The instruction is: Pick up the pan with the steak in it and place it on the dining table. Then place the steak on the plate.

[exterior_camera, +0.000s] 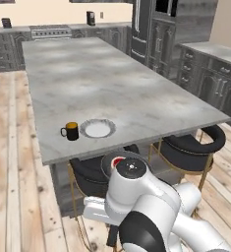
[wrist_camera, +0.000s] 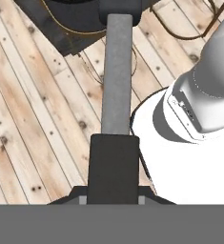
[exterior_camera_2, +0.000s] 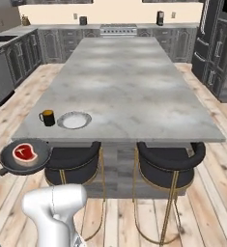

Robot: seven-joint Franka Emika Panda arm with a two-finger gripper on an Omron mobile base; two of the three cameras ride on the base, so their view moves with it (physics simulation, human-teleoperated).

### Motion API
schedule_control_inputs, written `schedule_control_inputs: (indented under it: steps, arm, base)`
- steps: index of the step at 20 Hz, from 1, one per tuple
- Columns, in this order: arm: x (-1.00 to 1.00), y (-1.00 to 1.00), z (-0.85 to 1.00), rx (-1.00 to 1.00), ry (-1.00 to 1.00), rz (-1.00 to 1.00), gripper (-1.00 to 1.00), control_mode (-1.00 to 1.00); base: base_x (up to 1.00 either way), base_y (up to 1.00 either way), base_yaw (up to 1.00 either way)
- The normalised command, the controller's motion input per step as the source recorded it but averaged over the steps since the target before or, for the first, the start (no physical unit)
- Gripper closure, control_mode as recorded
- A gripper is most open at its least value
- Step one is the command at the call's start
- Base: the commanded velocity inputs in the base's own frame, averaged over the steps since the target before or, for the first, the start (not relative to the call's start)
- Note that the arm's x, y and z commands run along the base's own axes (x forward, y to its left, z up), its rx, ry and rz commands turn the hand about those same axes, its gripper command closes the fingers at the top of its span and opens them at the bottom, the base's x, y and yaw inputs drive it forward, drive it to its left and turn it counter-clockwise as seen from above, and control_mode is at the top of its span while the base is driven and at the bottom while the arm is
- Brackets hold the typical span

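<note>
A robot arm carries the pan low over the plank floor, just short of the near edge of the dining table — the gripper clamped tight on the long straight handle, as the hand view shows. The steak lies flat in the pan's dark bowl, its red centre ringed by a pale band of fat, and from the right base view the pan hangs below tabletop level, beside a black cushioned stool on thin gold legs. The step in hand looks to be the carry to the table: the pan will likely need to rise clear of the stone edge before it travels inward, and it should be kept level, since a flat cut on a smooth dark surface could slide toward the rim if the handle rolls in the grip. A sensible landing spot appears to be the bare marble near the plate, leaving room from the black mug with its orange contents just beside it. The tabletop is a broad grey-white marbled slab, matte and hard; the plate is round and shallow, white in the middle with a wide grey ridged rim. Held far out by a broad flat handle, the pan is apt to sag or twist — slow motion would suit it.
</note>
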Motion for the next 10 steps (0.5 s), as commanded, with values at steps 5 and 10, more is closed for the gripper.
schedule_control_inputs:
  steps: [5,10]
  arm:
    - [0.00,0.00,0.00,0.00,0.00,0.00,1.00,1.00]
    - [0.00,0.00,0.00,0.00,0.00,0.00,1.00,1.00]
  base:
    - [0.08,-0.87,0.06]
    - [0.03,-0.92,0.04]
